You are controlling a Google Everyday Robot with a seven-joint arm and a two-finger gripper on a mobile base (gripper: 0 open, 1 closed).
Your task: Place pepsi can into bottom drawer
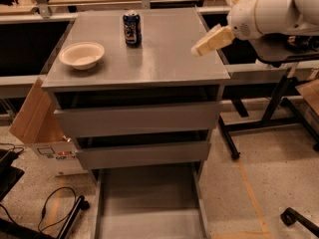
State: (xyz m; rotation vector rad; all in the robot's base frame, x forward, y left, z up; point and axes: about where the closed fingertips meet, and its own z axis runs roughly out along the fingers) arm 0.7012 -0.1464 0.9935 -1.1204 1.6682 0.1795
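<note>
Gripper (212,40) hovers over cabinet top (164,59) right edge, open and empty, well apart from pepsi can (132,28) standing far-centre; bottom drawer (149,200) open to receive it.

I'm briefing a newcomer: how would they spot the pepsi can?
On the grey cabinet top, look toward the back edge: the pepsi can stands upright there. It is small and dark blue, unlike the cream-white bowl front-left; the end effector hovers over the right edge.

pepsi can (132,29) upright, bottom drawer (149,198) open, claw (207,43) over cabinet's (164,59) right edge.
</note>
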